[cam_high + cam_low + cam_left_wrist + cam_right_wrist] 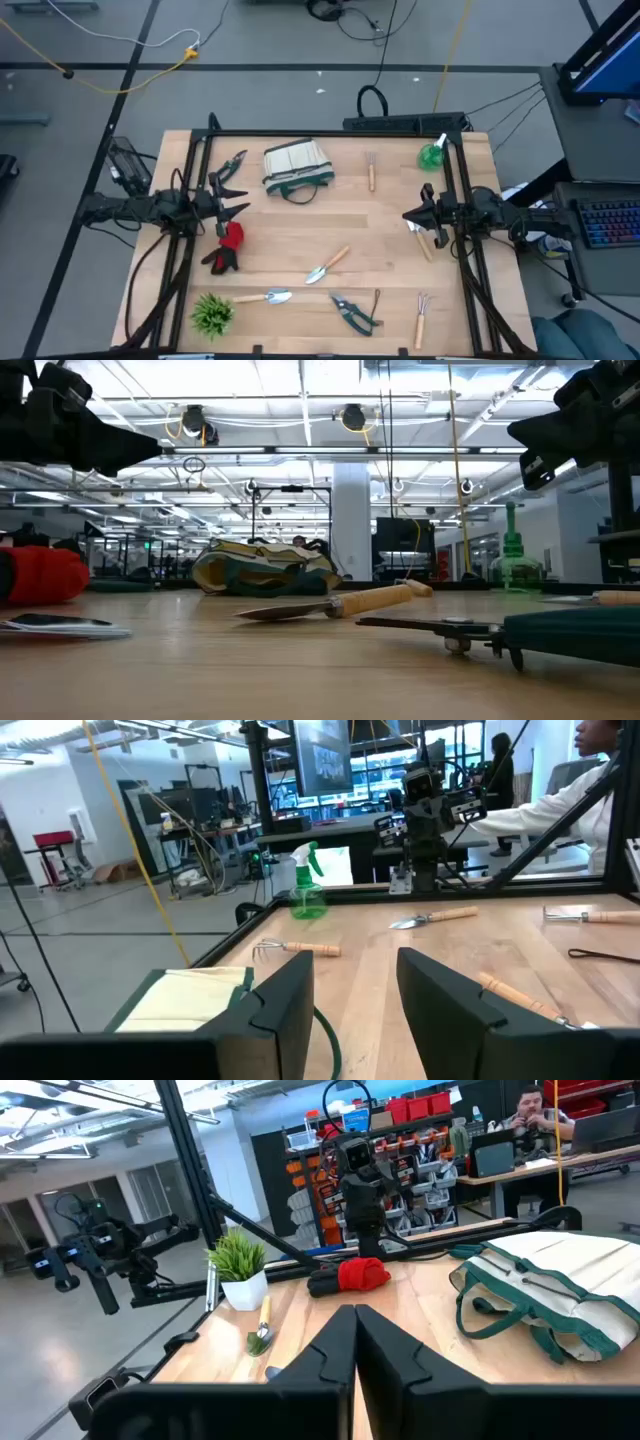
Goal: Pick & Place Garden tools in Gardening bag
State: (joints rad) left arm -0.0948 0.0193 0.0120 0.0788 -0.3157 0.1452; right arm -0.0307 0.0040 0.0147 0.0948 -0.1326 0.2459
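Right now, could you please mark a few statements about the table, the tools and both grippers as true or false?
1. The gardening bag lies on the table with no tool visible inside it. True.
2. The left gripper is shut. False: its fingers stand apart, holding nothing.
3. The right gripper is shut and empty. True.
4. The green spray bottle stands beside the tuft plant. False: the bottle is at the far right corner, the plant at the near left corner.
5. The red-and-black glove is inside the bag. False: it lies on the table near the left gripper.
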